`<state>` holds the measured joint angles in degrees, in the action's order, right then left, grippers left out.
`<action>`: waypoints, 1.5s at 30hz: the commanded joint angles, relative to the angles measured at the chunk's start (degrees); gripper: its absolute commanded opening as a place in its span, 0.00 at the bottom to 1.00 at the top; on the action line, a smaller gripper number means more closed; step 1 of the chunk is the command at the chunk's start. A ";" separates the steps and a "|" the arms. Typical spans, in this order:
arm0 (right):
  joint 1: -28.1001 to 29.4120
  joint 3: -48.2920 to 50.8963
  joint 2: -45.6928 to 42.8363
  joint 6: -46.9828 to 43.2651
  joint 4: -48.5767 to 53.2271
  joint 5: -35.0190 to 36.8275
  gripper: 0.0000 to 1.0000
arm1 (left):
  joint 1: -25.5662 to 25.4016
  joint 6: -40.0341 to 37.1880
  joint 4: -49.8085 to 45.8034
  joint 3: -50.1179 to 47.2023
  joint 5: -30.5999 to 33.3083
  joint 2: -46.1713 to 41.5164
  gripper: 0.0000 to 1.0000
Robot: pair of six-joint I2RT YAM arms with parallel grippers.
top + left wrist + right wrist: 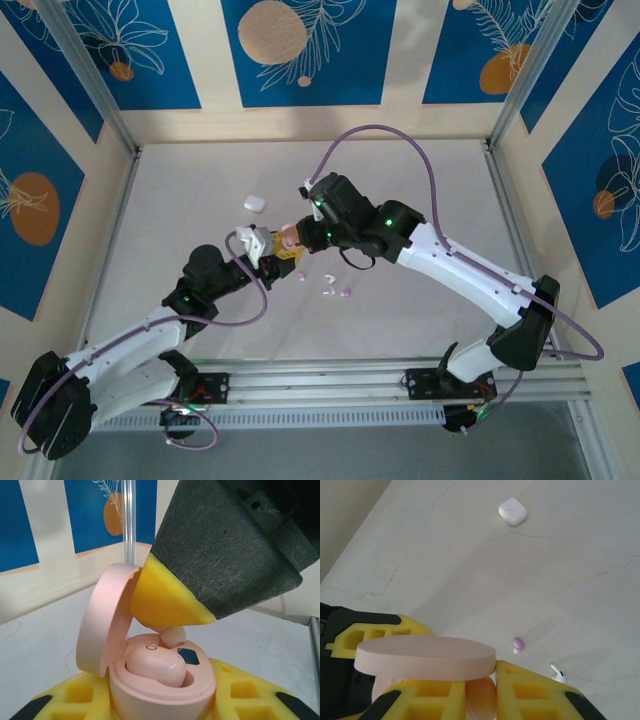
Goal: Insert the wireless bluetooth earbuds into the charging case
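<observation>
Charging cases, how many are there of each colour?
pink charging case: 1
white charging case: 1
Total: 2

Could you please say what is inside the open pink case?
One pink earbud sits in the case. A second pink bud is under a fingertip of the right gripper, hiding the well behind.

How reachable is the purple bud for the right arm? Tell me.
Likely not yet: right gripper is shut on a pink bud; the purple bud lies nearby on the table, path open.
</observation>
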<state>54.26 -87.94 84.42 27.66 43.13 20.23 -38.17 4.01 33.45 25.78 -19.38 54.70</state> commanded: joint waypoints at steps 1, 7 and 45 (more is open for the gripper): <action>2.33 0.62 -0.84 1.58 -0.61 -1.50 0.19 | -0.42 0.47 2.52 1.62 2.37 -0.45 0.31; 3.47 -0.09 0.41 1.19 0.67 0.40 0.20 | -0.42 0.60 2.13 1.72 3.81 -0.55 0.31; 0.67 -2.42 1.62 -2.55 6.95 0.21 0.20 | -0.67 3.02 10.76 2.42 0.37 4.98 0.32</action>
<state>54.87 -88.25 84.93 27.05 46.54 19.35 -38.39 5.74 37.71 26.41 -17.93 60.97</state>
